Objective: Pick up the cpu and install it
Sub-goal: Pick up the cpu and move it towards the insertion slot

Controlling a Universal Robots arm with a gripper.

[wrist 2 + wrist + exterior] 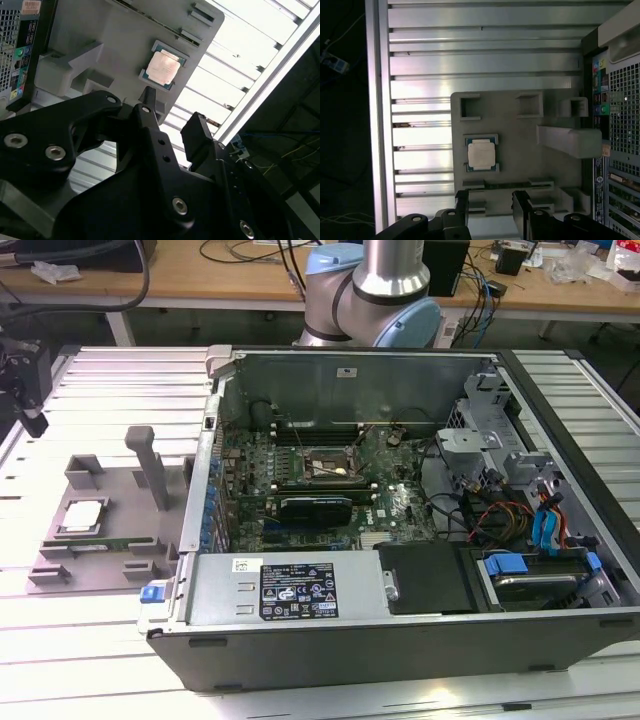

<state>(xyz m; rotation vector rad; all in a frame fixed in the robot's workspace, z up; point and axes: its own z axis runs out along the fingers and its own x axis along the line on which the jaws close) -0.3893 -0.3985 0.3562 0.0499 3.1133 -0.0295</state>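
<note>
The cpu (83,515) is a small square chip with a silvery top, lying flat in a recess of the grey fixture (110,540) on the exterior view's left. It is also in both wrist views, as the cpu (481,153) and the cpu (163,68). My gripper (491,206) is open, its two black fingers apart with nothing between them, hovering off the fixture's edge and short of the chip. In the exterior view the gripper (28,405) hangs at the far left, above the slatted table. The black socket frame (325,465) sits on the motherboard inside the open computer case.
The open computer case (400,620) fills the middle and right of the slatted metal table (100,660). A tall grey post (150,465) rises from the fixture beside the chip. A black-finned card (315,508) lies below the socket. Cables and drive bays crowd the case's right side.
</note>
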